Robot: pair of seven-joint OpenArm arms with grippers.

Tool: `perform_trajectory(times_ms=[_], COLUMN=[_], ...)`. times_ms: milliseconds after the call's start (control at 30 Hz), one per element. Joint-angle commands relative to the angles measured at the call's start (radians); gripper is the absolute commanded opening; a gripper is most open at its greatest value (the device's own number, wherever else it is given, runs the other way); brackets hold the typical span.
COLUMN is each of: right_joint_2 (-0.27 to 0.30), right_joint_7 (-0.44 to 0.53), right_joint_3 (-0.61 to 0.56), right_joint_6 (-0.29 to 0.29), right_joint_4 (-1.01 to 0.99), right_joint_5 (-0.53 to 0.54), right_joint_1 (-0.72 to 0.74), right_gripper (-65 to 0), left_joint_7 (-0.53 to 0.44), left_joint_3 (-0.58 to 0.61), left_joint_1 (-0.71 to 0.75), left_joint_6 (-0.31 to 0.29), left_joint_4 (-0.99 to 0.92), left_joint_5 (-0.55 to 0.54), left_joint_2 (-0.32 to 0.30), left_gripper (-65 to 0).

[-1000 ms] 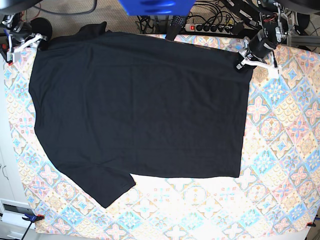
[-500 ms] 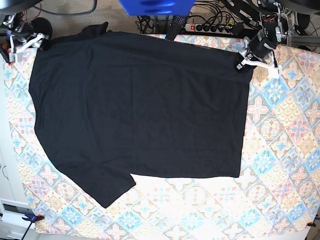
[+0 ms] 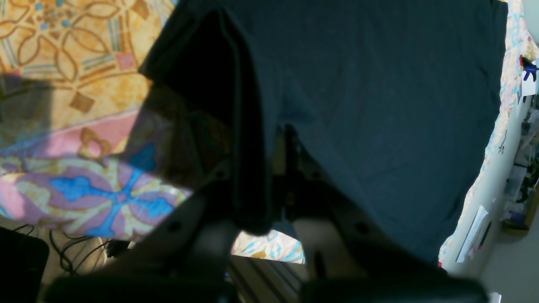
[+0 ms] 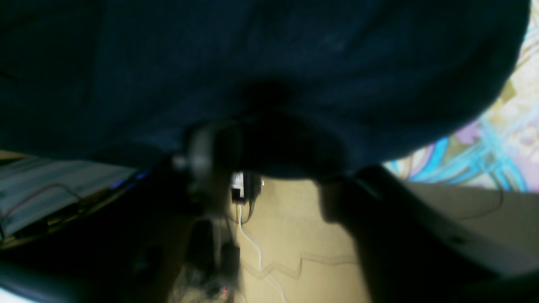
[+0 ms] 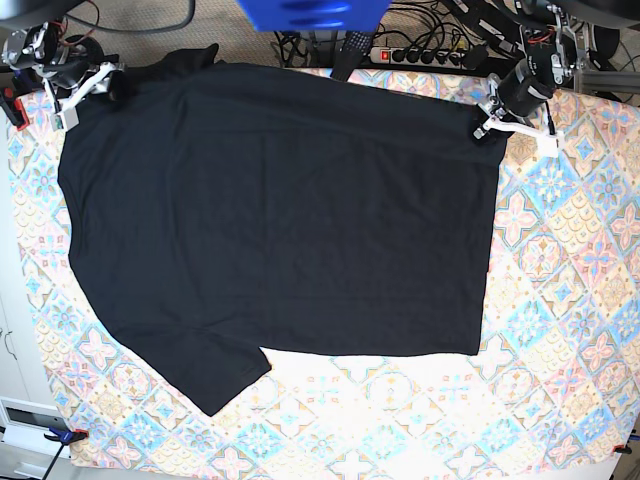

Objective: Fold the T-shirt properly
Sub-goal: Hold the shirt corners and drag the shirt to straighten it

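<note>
We are seeing the T-shirt (image 5: 270,220) lying flat across the patterned desk (image 5: 570,300), one sleeve pointing near-left. The left gripper (image 5: 487,128) is clenching the shirt's far-right corner. The right gripper (image 5: 92,86) is sitting at the far-left corner; it is closing on the cloth but not yet grasping.
</note>
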Motion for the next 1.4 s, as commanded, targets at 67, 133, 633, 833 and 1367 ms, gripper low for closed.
perform_trajectory(times_ms=[67,133,633,833,1367], right_joint_2=[0.02,0.02,0.02,0.02,0.02], right_joint_7=[0.013,0.013,-0.061,-0.061,-0.131], right_joint_3=[0.013,0.015,0.22,0.222,0.214], right_joint_6=[0.003,0.003,0.003,0.003,0.003], right_joint_4=[0.011,0.013,0.077,0.184,0.201], right_joint_5=[0.01,0.01,0.012,0.012,0.012], right_joint_1=[-0.007,-0.007,-0.029,-0.029,0.139], right_gripper=[-53.2,-59.4,-63.5,-63.5,-63.5], left_joint_7=[-0.007,-0.007,-0.007,-0.008,-0.014], left_joint_3=[-0.007,-0.007,-0.009,-0.009,-0.011], left_joint_1=[0.005,0.005,0.014,0.011,-0.021], left_joint_6=[-0.008,-0.008,-0.008,-0.008,-0.008], left_joint_4=[0.013,0.013,0.015,0.016,0.087], left_joint_5=[-0.013,-0.013,-0.013,-0.014,-0.011], left_joint_2=[-0.008,-0.008,-0.008,-0.008,-0.008], left_gripper=[-65.0,-65.0,-65.0,-65.0,-65.0])
